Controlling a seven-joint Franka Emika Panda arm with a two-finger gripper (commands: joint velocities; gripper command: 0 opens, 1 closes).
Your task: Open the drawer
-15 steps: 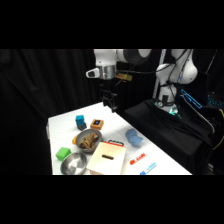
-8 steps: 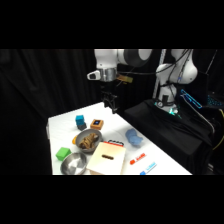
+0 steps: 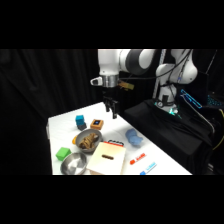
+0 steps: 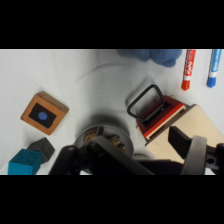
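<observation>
The drawer's reddish front (image 4: 165, 116) carries a black loop handle (image 4: 148, 103) and sits close against its pale cream box (image 4: 192, 131). In the side view the cream box (image 3: 107, 158) lies at the table's near side, with the red front (image 3: 116, 143) facing the far side. My gripper (image 3: 111, 108) hangs open well above the table, behind the box and apart from it. In the wrist view my gripper (image 4: 127, 152) is over a metal bowl, with the handle just ahead of its right finger (image 4: 189, 146). Nothing is between the fingers.
A filled metal bowl (image 3: 87, 140) and an empty one (image 3: 74, 164) stand left of the box. An orange cube with a blue top (image 4: 44, 113), a teal block (image 4: 24, 163), a green block (image 3: 62, 153), a blue cloth (image 3: 134, 137) and red (image 4: 188, 70) and blue (image 4: 212, 67) markers lie around.
The gripper has come down a little and shifted slightly toward the box. The things on the table have not moved.
</observation>
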